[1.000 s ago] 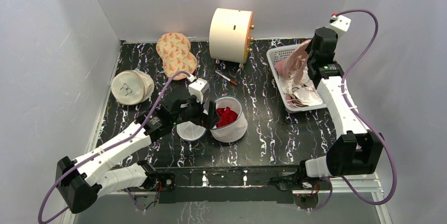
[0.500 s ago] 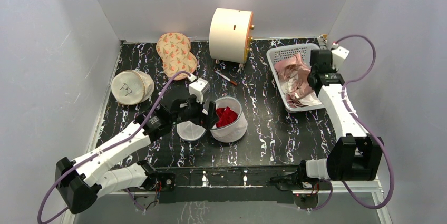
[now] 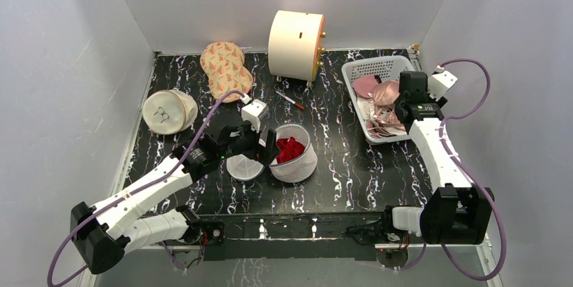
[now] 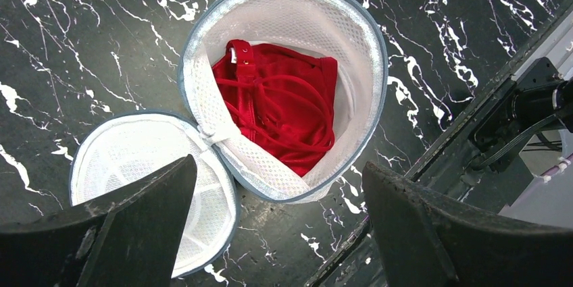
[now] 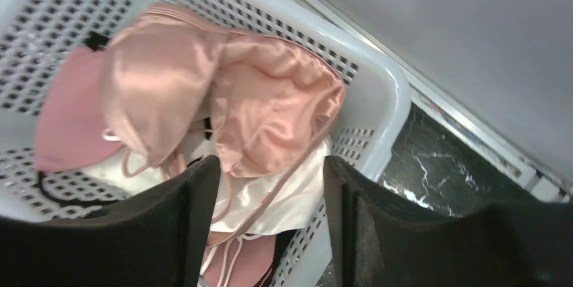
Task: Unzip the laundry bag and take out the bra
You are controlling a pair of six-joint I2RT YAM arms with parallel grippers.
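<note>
Mesh forms the drum-shaped laundry bag (image 3: 297, 164), upright at centre, mouth up, its round lid (image 3: 244, 167) lying flat to its left. The glossy pink bra (image 3: 384, 93) lies crosswise in the perforated white basket (image 3: 378, 66).

Left wrist: the left gripper (image 4: 278, 165) is spread wide above red fabric (image 4: 284, 115) inside the bag.

Right wrist: the right gripper (image 5: 271, 162) is parted over the satin cups, gripping nothing.

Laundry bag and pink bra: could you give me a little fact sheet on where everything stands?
laundry bag: unzipped, standing open, lid flopped beside it
inside bag: red garment
bra: rose-pink, lying in white basket
left gripper: open, above the bag
right gripper: open, above the bra
</note>
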